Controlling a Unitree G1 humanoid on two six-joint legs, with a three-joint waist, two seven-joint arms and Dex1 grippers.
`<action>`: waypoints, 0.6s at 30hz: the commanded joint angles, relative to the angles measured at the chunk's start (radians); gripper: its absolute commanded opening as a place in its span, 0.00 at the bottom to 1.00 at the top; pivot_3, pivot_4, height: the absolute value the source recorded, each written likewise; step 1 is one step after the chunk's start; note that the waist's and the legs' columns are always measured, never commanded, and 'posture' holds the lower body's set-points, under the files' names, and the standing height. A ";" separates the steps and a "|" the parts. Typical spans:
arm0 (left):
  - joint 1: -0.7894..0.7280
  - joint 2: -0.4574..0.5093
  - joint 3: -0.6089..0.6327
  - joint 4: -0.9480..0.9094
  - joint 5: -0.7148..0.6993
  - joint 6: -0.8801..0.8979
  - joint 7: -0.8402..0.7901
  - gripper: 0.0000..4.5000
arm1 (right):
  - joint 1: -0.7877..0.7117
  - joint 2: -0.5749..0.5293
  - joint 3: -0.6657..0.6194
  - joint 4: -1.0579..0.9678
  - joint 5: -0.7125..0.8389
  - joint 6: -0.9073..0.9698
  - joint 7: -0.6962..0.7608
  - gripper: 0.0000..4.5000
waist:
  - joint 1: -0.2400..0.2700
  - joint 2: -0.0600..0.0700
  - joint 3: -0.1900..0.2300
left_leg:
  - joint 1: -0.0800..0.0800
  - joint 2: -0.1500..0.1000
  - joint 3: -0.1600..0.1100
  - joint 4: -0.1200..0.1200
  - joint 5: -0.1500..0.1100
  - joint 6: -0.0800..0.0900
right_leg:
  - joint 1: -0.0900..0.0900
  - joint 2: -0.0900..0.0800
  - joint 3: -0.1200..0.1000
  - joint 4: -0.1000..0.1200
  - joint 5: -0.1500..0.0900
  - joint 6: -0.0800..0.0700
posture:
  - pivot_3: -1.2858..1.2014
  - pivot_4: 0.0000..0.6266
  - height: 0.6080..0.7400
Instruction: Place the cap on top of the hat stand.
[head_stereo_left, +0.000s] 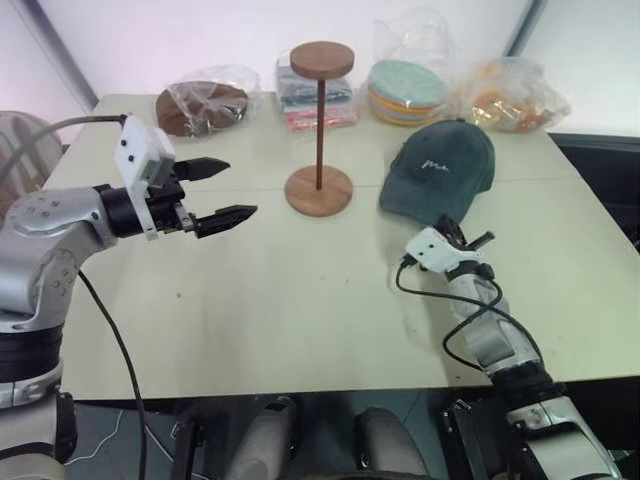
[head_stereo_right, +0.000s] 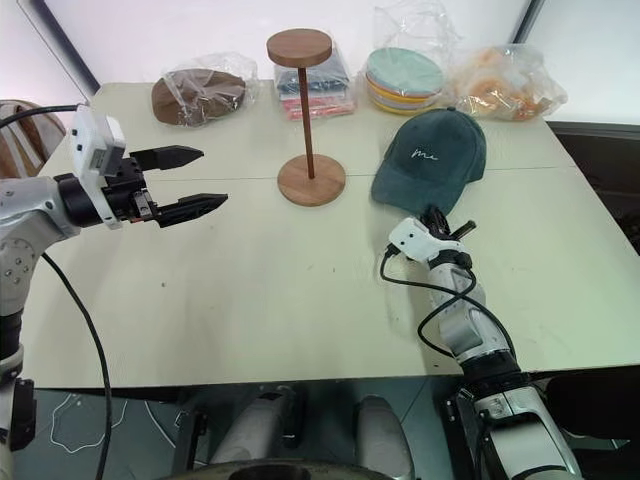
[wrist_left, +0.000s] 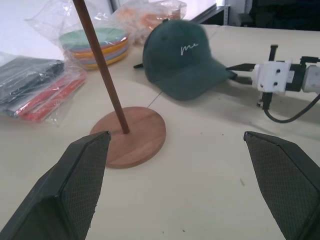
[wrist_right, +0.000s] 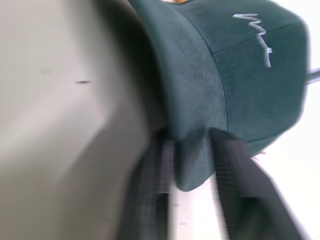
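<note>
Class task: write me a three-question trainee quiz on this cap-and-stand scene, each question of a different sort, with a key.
1. True or false: the cap already sits on the stand.
2. Multiple choice: which part of the cap does the right gripper pinch? A) the crown button B) the brim C) the white script
3. Fill in: the left gripper hangs over the table with its fingers ____.

Key:
1. False; the cap lies on the table beside the stand's base.
2. B; one finger sits on each side of the brim's edge.
3. Open; they hold nothing.
</note>
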 joint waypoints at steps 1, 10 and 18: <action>-0.012 0.017 0.032 -0.019 -0.007 -0.012 -0.001 1.00 | -0.001 0.011 0.008 0.006 -0.009 -0.016 -0.005 0.03 | 0.000 0.000 0.000 | 0.000 0.000 0.000 0.000 0.000 0.000 | 0.000 0.000 0.000 0.000 0.000 0.000 | 0.52 0.24 1.00; -0.015 0.019 0.031 -0.015 -0.002 -0.017 -0.001 1.00 | -0.004 -0.010 -0.024 -0.049 -0.056 -0.090 -0.128 0.03 | -0.001 0.000 0.000 | 0.000 0.000 0.000 -0.001 0.000 0.000 | 0.000 0.000 0.001 0.000 0.000 0.000 | 0.52 0.24 1.00; -0.034 0.009 0.016 0.016 0.012 -0.038 -0.003 1.00 | 0.026 -0.060 -0.112 -0.204 -0.076 -0.114 -0.187 0.03 | 0.004 0.001 0.000 | 0.000 0.000 0.000 -0.001 0.000 -0.001 | 0.000 0.000 0.001 0.000 0.000 0.000 | 0.52 0.24 1.00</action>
